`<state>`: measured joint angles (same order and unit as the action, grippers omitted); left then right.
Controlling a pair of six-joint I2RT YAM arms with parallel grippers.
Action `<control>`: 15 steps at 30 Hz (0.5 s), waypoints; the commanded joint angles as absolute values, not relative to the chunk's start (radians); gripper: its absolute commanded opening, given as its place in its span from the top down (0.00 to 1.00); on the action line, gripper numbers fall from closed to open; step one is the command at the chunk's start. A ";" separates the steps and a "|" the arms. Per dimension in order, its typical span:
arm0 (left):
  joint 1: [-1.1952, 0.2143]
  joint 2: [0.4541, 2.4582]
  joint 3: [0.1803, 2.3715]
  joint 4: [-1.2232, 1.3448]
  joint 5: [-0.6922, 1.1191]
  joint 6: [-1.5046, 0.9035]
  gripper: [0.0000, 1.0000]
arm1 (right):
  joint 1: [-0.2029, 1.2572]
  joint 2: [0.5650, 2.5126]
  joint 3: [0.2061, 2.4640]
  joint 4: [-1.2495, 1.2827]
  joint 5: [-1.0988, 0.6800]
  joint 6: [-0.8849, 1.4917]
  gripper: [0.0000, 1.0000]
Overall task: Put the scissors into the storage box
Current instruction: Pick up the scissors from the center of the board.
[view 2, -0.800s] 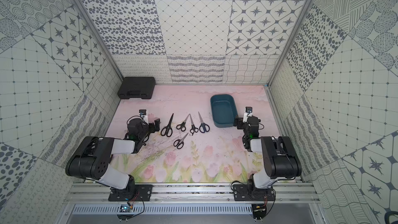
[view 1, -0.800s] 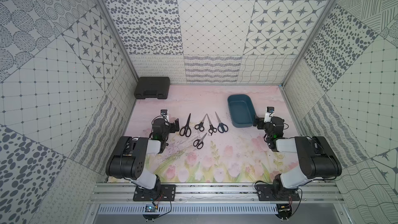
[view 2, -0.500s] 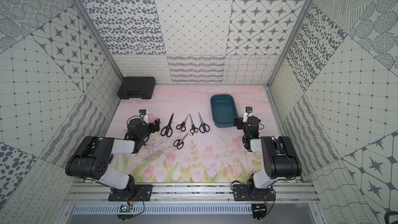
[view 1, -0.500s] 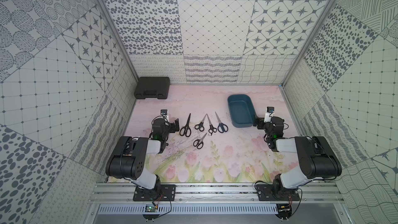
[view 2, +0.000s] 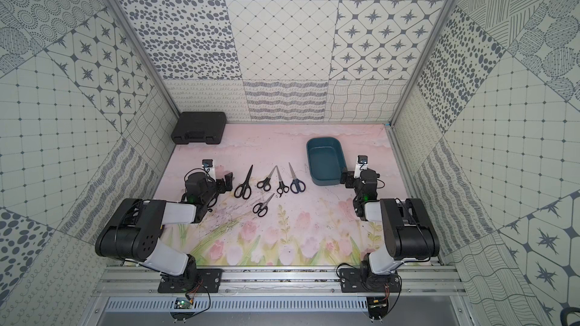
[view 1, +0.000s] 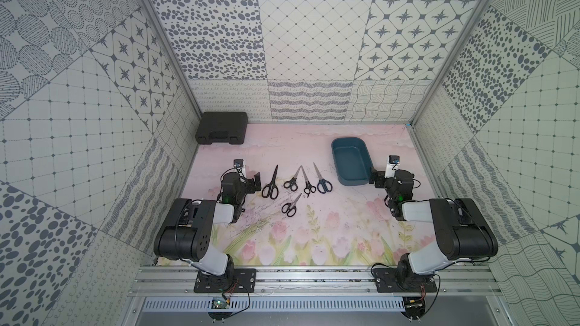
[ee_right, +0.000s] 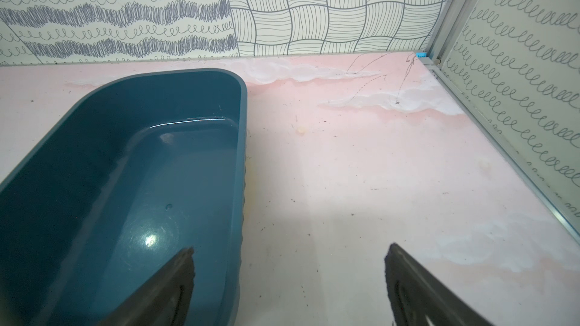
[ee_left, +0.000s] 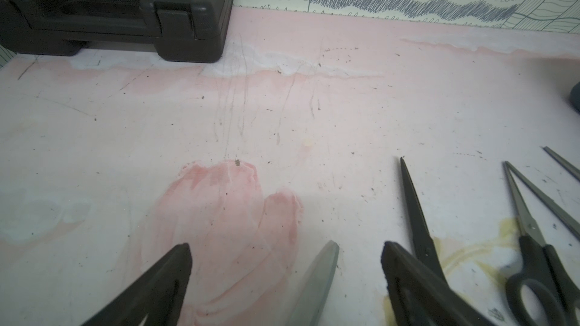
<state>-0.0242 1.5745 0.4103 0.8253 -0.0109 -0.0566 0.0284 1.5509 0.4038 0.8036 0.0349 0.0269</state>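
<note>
Left claw point(view 1: 252, 182): the jaws are set wide apart and nothing is gripped. A grey scissor blade is seen on the mat between the fingers point(ee_left: 175, 271) in the wrist view.

Right claw point(view 1: 377, 179): the jaws are likewise spread wide and nothing is gripped.

Five scissors are laid flat on the mat between the two claws, all outside the box point(view 1: 353, 161).
- A large black pair point(view 1: 271, 183) is found just beside the left claw, on the side toward the right claw.
- Two small pairs point(view 1: 292, 180) point(view 1: 307, 181) are placed farther from the left claw, their tips meeting.
- A blue-handled pair point(view 1: 321, 180) is placed nearest the right claw, though apart from it.
- A third small pair point(view 1: 290, 206) is set back from the row, toward the arm bases.

The box is found just beside the right claw, on the side toward the left claw, and stretches ahead of it.

A black case point(view 1: 221, 127) is noted well ahead of the left claw, by the back wall.
</note>
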 commanded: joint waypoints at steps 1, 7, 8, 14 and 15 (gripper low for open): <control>-0.028 1.558 0.422 0.818 -0.042 -0.060 0.01 | 0.035 1.545 0.408 0.843 0.058 0.043 0.03; -0.109 1.231 0.659 0.081 -0.264 -0.260 0.07 | 0.151 1.230 0.612 0.268 0.206 0.077 0.03; -0.099 1.219 0.737 -0.092 -0.246 -0.354 0.06 | 0.196 1.196 0.642 0.203 0.208 0.068 0.04; -0.083 1.381 1.093 -0.834 -0.001 -0.443 0.09 | 0.566 1.139 0.796 -0.129 0.227 0.004 0.04; -0.085 1.416 1.123 -0.927 0.006 -0.450 0.12 | 0.602 1.154 0.822 -0.174 0.205 0.015 0.04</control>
